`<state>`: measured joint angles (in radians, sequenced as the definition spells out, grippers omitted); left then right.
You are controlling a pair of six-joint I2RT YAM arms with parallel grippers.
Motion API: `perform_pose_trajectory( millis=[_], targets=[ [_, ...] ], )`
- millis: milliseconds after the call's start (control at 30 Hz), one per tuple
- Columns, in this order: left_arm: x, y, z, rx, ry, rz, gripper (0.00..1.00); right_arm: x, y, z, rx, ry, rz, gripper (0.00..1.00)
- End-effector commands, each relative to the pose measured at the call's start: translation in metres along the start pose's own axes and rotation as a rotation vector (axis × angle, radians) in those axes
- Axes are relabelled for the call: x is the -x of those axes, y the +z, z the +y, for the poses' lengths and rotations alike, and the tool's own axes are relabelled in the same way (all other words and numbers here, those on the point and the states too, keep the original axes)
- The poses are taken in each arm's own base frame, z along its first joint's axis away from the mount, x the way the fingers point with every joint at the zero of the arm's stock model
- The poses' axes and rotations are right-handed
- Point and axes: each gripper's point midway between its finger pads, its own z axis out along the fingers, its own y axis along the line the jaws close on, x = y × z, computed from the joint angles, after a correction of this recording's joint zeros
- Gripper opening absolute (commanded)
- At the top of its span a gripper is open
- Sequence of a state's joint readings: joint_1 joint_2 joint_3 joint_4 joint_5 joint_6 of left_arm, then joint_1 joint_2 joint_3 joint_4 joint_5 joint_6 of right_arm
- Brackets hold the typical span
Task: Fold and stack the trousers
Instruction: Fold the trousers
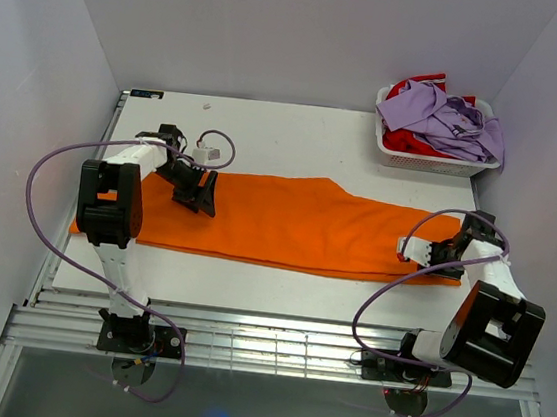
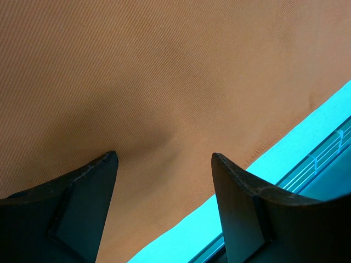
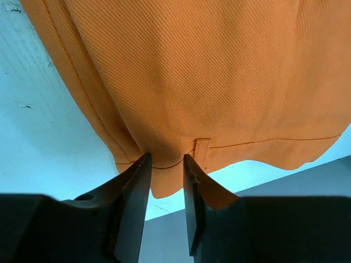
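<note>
The trousers lay flat across the counter, the left fingers released above them and the right fingers nearly together at the right edge; we could not tell if they gripped. We feared that so shallow a bite on soft cloth would slip, skewing the fold.

top camera looks down from behind over the whole table, while wrist cameras sit close above the same trousers.
</note>
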<state>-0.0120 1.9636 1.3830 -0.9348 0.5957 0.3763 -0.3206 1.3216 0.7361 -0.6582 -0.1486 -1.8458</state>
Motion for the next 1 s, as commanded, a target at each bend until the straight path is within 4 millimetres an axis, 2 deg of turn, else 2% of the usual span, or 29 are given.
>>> perform_pose_trajectory(
  millis=[0, 33, 200, 333, 467, 500, 633, 700, 833, 867, 933, 967],
  targets=[
    [0.007, -0.006, -0.001, 0.002, 0.016, -0.023, 0.79, -0.006, 0.002, 0.001, -0.012, -0.028, 0.026, 0.35],
    [0.007, -0.006, -0.001, 0.004, 0.017, -0.024, 0.79, -0.006, 0.004, 0.002, -0.013, -0.032, 0.03, 0.29],
    [0.006, -0.006, 0.002, 0.006, 0.011, -0.024, 0.79, -0.011, 0.0, -0.005, -0.033, -0.05, 0.051, 0.29],
    [0.006, -0.003, 0.004, 0.008, 0.002, -0.024, 0.79, -0.009, -0.008, -0.011, -0.057, -0.062, 0.054, 0.08],
    [-0.001, -0.008, 0.023, 0.042, -0.053, -0.027, 0.78, -0.003, -0.03, -0.025, -0.09, -0.062, 0.035, 0.08],
    [-0.002, -0.009, 0.026, 0.046, -0.063, -0.028, 0.78, -0.002, -0.041, -0.035, -0.111, -0.065, 0.032, 0.08],
    [-0.004, -0.009, 0.031, 0.046, -0.098, -0.029, 0.77, 0.003, -0.061, -0.035, -0.098, -0.05, 0.023, 0.08],
    [-0.004, -0.008, 0.032, 0.045, -0.108, -0.031, 0.77, 0.004, -0.063, -0.028, -0.075, -0.069, 0.031, 0.08],
    [-0.007, -0.008, 0.036, 0.06, -0.114, -0.02, 0.77, 0.003, -0.054, -0.004, -0.028, -0.097, 0.049, 0.08],
    [-0.008, -0.007, 0.037, 0.061, -0.12, -0.016, 0.77, 0.004, -0.043, 0.012, 0.017, -0.094, 0.042, 0.08],
    [-0.01, -0.007, 0.039, 0.062, -0.127, -0.015, 0.77, 0.0, -0.031, 0.024, 0.046, -0.096, 0.056, 0.08],
    [-0.011, -0.007, 0.039, 0.062, -0.128, -0.015, 0.76, -0.001, -0.018, 0.039, 0.084, -0.09, 0.056, 0.08]
  ],
)
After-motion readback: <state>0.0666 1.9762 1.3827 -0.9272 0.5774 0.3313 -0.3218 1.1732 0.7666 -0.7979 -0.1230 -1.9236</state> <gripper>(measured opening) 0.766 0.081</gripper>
